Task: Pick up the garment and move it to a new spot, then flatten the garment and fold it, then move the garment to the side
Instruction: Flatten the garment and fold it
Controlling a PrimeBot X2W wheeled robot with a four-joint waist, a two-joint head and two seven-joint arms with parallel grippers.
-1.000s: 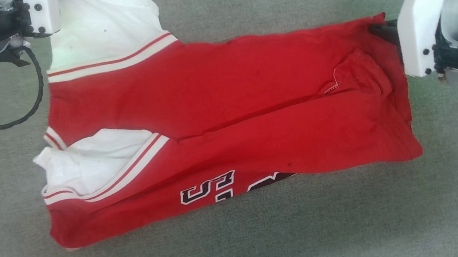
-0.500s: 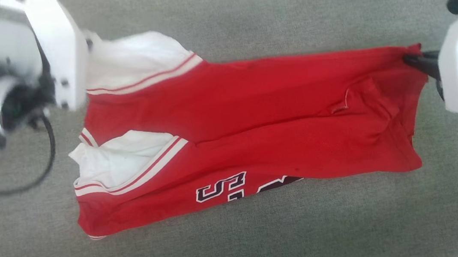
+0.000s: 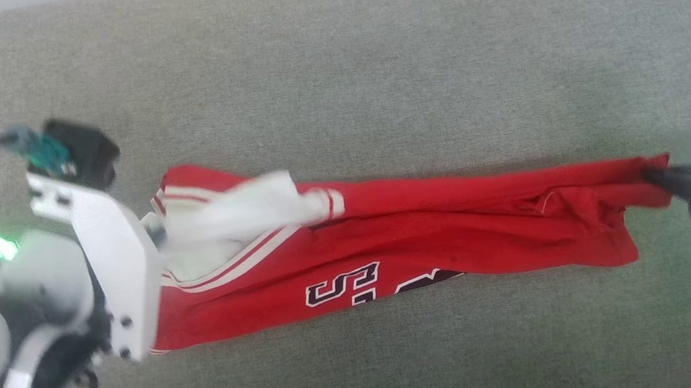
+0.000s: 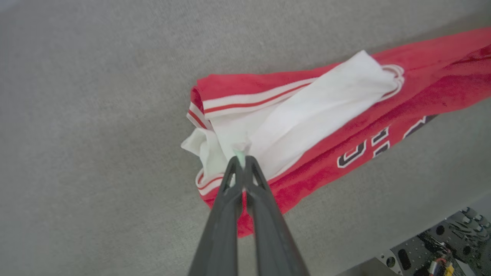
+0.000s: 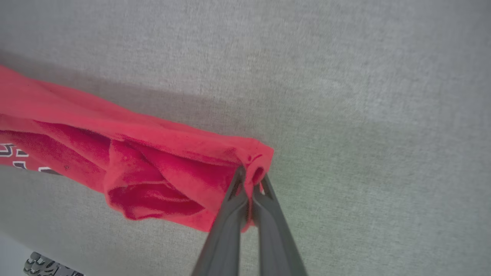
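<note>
Garment [image 3: 455, 240]: folded lengthwise, stretched between my 2 hands over the bench [image 3: 330, 59]. Left hand [image 4: 241, 161] clamped on white sleeve [image 4: 326, 99], right hand [image 5: 250, 179] on red hem [image 5: 257, 153]. To do: finish fold, move aside.

The red shirt [image 3: 454, 233] carries black numerals [image 3: 343, 284] with white edges along its near fold (part of each tucked under), too cut off to read for certain.
</note>
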